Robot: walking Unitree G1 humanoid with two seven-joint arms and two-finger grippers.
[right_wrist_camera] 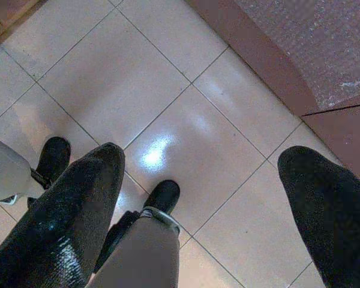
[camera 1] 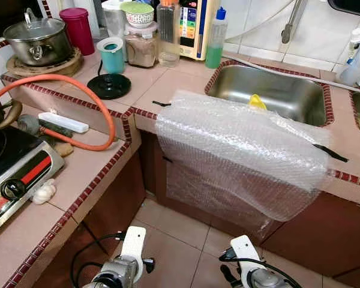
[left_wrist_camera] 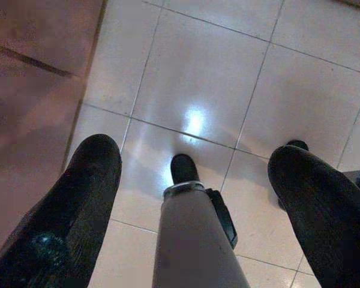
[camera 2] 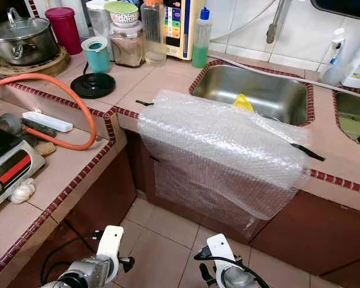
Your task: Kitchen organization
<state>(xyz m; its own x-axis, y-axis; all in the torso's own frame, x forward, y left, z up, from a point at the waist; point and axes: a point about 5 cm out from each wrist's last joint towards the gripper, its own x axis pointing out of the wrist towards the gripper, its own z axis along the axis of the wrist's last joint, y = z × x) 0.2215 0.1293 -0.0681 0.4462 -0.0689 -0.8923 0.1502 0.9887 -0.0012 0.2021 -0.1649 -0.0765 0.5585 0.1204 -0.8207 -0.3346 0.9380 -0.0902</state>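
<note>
Clear bubble wrap sheet (camera 1: 243, 153) draped over bench (camera 1: 90, 165) edge near sink (camera 1: 270, 90). Left end effector (left_wrist_camera: 192, 180) and right end effector (right_wrist_camera: 198, 180) released above floor (left_wrist_camera: 228, 78).

No text is legible; the coloured labels on the wall appliance (camera 1: 190, 24) seem too blurred to read.

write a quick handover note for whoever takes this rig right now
Left gripper: open, holding nothing, hanging low over the tiled floor.
Right gripper: open, holding nothing, also pointing at the floor.
Tiled kitchen counter: clear bubble wrap sheet taped over the edge in front of the steel sink; teal cup, black round lid, steel pot with glass lid, maroon canister and green soap bottle at the back; orange hose looping toward the stove.
Done: nothing handled that I can see.
Left: all the organising.
</note>
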